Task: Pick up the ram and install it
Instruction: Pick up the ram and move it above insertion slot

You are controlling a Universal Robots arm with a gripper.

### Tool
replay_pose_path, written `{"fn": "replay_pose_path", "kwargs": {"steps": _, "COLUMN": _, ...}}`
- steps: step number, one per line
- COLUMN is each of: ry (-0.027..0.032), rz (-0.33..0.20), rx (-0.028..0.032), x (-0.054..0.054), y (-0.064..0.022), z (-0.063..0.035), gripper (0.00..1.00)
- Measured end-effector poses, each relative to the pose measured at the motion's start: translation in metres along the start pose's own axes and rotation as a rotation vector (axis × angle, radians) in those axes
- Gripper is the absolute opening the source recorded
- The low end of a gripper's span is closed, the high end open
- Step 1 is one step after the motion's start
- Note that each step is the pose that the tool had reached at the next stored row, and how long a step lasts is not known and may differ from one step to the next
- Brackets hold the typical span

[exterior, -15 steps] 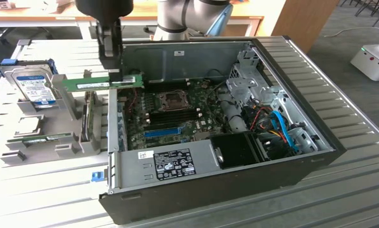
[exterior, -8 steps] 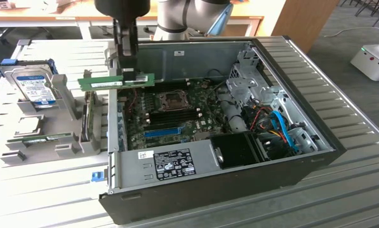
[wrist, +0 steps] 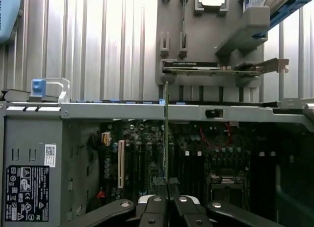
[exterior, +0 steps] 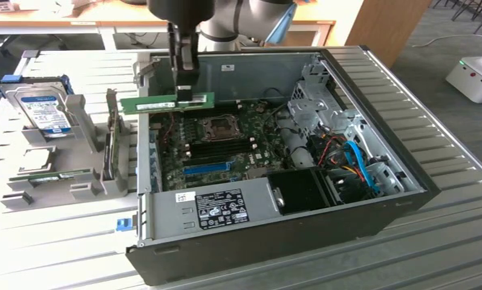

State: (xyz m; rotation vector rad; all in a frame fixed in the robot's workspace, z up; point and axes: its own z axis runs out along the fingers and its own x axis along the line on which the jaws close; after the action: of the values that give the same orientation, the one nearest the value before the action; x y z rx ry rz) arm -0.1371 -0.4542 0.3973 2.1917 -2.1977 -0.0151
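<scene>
Green ram (exterior: 148, 105) hangs level above the open case (exterior: 249, 241), held on edge by your claw (exterior: 184, 98), which pinches the board nearer one end than its middle. That off-centre hold is the main risk: the long free end can sag or twist, so one corner reaches the dark slots (exterior: 224, 147) on the motherboard (exterior: 261, 130) first and jams. In the wrist view the ram looks roughly parallel to the slots, though I can't read its notch. Pressed down reversed or skewed, it could bend, crack, or slip out of your pinch.
</scene>
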Motion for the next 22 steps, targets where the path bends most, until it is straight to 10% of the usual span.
{"fn": "replay_pose_path", "kwargs": {"steps": 22, "ry": 0.0004, "rz": -0.005, "rx": 0.0000, "x": 0.000, "y": -0.0730, "z": -0.0025, "gripper": 0.12}}
